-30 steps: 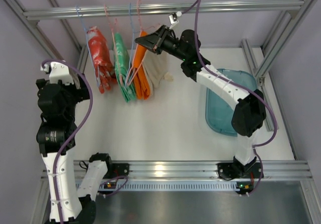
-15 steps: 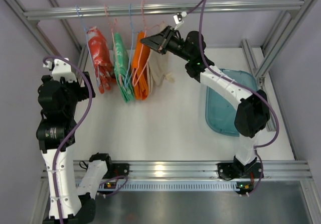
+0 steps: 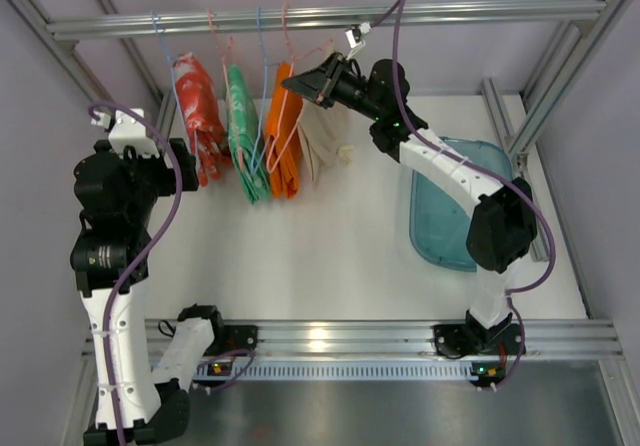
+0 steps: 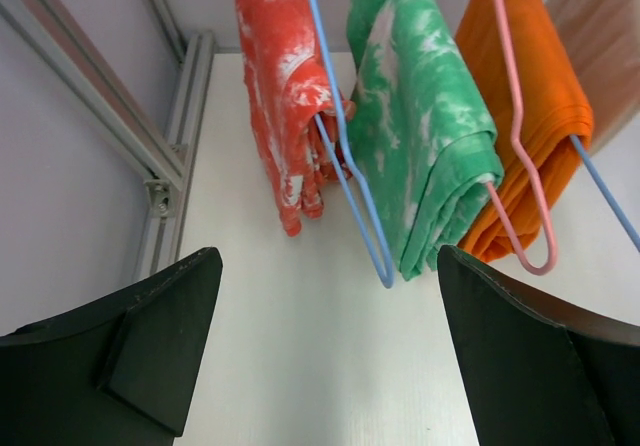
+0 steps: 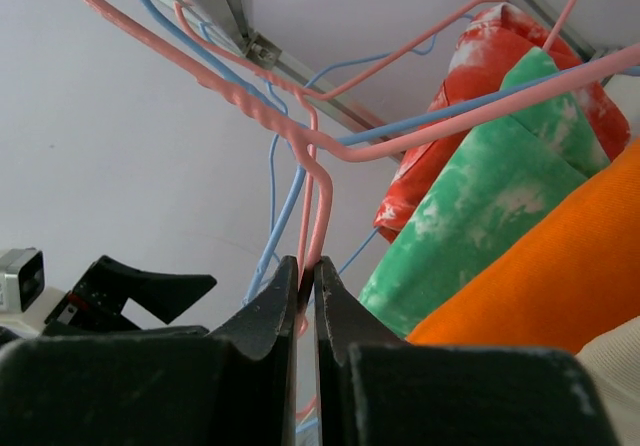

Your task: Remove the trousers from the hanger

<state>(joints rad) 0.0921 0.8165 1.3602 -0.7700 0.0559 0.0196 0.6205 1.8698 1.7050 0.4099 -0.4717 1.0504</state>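
Note:
Several cloth pieces hang on wire hangers from the top rail (image 3: 330, 16). The orange trousers (image 3: 284, 146) hang beside the pale beige trousers (image 3: 322, 146); the orange pair also shows in the left wrist view (image 4: 530, 116) and in the right wrist view (image 5: 540, 286). My right gripper (image 3: 300, 82) is raised at the hangers and is shut on a pink wire hanger (image 5: 322, 216), the wire pinched between the fingertips. My left gripper (image 3: 190, 166) is open and empty, left of the hanging clothes and apart from them.
A red-and-white cloth (image 3: 198, 116) and a green-and-white cloth (image 3: 240, 131) hang on blue and pink hangers left of the trousers. A teal tray (image 3: 440, 226) lies on the white table at the right. Aluminium frame posts stand at both sides.
My right gripper has moved a little right with the pink hanger, and the beige trousers swung with it. My left arm has moved right, towards the clothes.

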